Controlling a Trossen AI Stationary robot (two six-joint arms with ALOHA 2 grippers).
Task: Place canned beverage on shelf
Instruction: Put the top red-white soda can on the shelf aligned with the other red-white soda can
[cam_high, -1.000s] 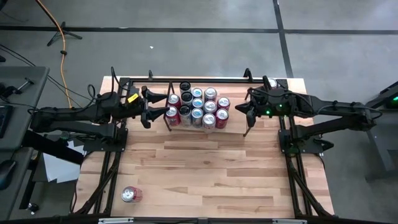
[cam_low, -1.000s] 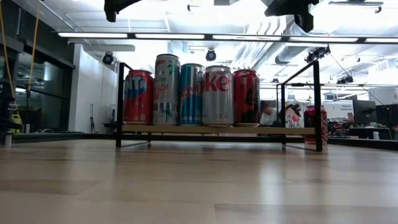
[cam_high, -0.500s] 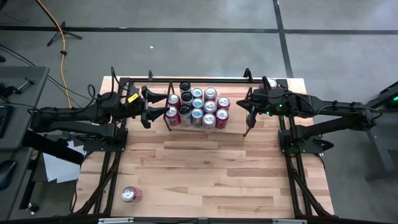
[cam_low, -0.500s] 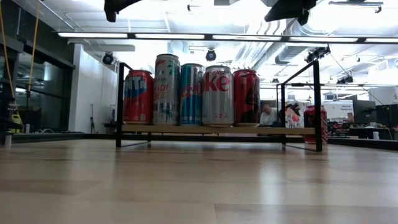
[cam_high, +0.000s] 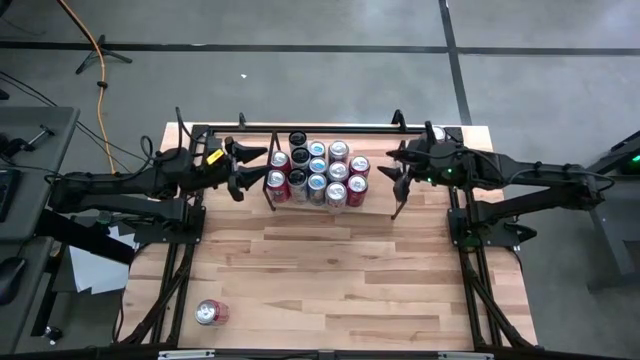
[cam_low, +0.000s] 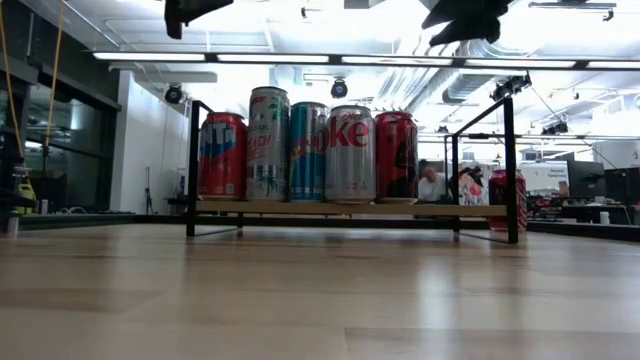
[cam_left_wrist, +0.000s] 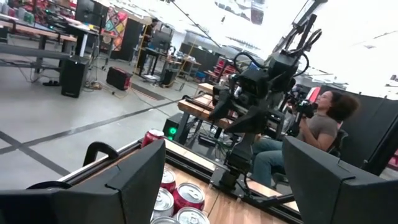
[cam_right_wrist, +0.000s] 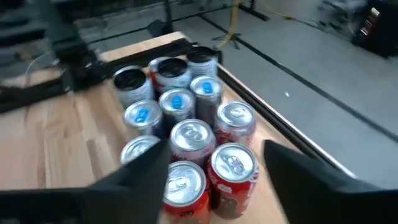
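Several beverage cans (cam_high: 318, 172) stand upright, packed together, on the left part of the shelf (cam_low: 470, 210), a low black-rod rack at the table's far side. In the low view the front row of cans (cam_low: 310, 145) rests on the shelf's flat top. My left gripper (cam_high: 258, 167) hovers open just left of the cans, and in its wrist view my left gripper (cam_left_wrist: 224, 168) has nothing between its fingers. My right gripper (cam_high: 392, 168) hovers open to the right of the cans, above the shelf's bare right part. The right wrist view looks down on the cans (cam_right_wrist: 186, 137) past its spread fingers.
A lone red can (cam_high: 208, 313) sits near the table's near left corner. Another red can (cam_high: 437, 133) stands at the far right corner, behind my right arm. A black rail frame (cam_high: 320, 128) edges the table. Bare wood lies in front of the shelf.
My right gripper has opened and rolled about its own axis while staying in place beside the cans. Neither the cans nor the shelf have shifted.
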